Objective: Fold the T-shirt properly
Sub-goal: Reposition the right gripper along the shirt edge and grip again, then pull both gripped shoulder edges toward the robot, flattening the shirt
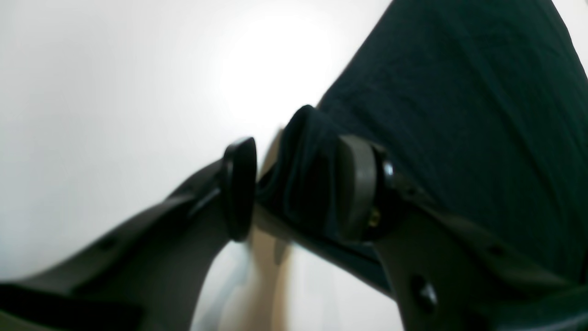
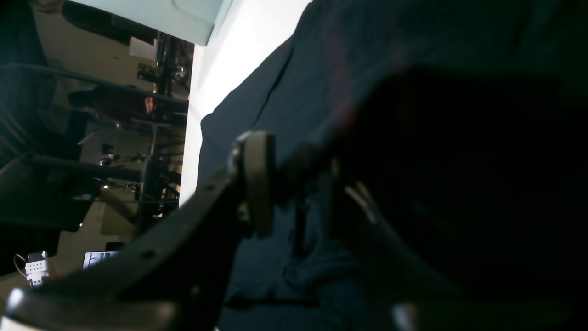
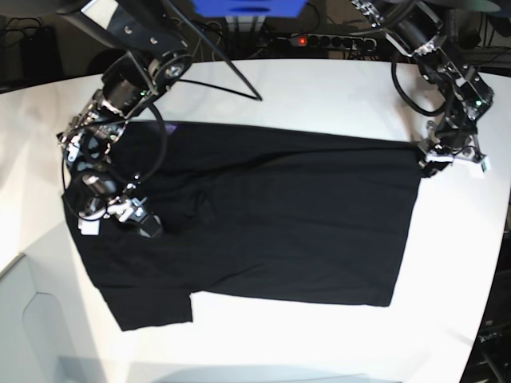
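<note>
Left claw [image 1: 294,188] has a bunched T-shirt [image 3: 263,223] corner between its open pads. Right claw [image 2: 298,184] stands slightly parted over rumpled cloth; any hold there, I cannot tell. The shirt lies flat on the table [image 3: 319,88]. Risk: uneven pull, crooked fold.

Lab: robot arms [image 3: 136,64], power strip [image 3: 319,40]

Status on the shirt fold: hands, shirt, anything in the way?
Left hand open around T-shirt edge. Right hand on shirt's other end, grip unclear. Shirt spread on white table. No obstruction seen.
</note>
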`<state>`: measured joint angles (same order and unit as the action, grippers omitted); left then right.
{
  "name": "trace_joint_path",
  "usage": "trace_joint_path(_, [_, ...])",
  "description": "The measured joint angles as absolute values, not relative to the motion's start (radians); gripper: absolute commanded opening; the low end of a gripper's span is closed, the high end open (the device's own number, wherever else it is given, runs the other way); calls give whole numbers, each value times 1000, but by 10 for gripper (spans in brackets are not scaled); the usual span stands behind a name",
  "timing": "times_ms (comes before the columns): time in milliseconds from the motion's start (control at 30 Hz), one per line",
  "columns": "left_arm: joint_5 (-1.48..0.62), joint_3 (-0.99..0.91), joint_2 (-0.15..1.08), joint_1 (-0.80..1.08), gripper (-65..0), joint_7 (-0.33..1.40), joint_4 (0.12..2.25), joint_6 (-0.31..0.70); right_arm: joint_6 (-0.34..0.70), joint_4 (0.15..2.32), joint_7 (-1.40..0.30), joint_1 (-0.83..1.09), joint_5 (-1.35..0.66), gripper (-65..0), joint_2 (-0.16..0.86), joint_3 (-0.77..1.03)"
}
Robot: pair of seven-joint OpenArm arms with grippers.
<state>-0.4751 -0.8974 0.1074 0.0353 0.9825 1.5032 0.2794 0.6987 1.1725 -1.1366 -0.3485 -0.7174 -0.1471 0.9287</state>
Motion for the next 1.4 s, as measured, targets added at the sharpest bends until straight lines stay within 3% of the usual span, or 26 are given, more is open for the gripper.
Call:
trace_joint_path(367, [-475, -897, 107, 36, -380, 983, 1503, 280, 699, 1177, -1159, -349, -718, -435, -146, 928])
trace_joint_path(500, [-474, -897, 106, 52, -380, 982, 1546, 281, 699, 1181, -1220, -347, -717, -439, -102, 925])
trace_joint_path(767, [-581, -892, 108, 118, -380, 979, 1825, 288, 696, 1567, -1230, -210, -717, -587, -81, 831])
trace_joint_path(867, [-575, -873, 108, 122, -382, 984, 1861, 276, 695, 1623, -1211, -158, -722, -615, -35, 730])
trace_joint_path(933, [-530, -813, 117, 122, -418, 991, 1859, 273, 694, 1626, -1172, -112, -718, -637, -12, 681])
trace_joint_path(1100, [-324, -622, 113, 99, -641, 989, 1859, 278, 501, 1619, -1017, -12, -714, -650, 74, 502])
trace_joint_path(1233, [-188, -513, 85, 96, -637, 978, 1859, 280, 357, 1618, -893, 35, -722, -650, 152, 344])
trace_joint_path(1400, [-73, -515, 56, 70, -638, 987, 1781, 279, 223, 1515, -787, 55, -722, -650, 212, 239])
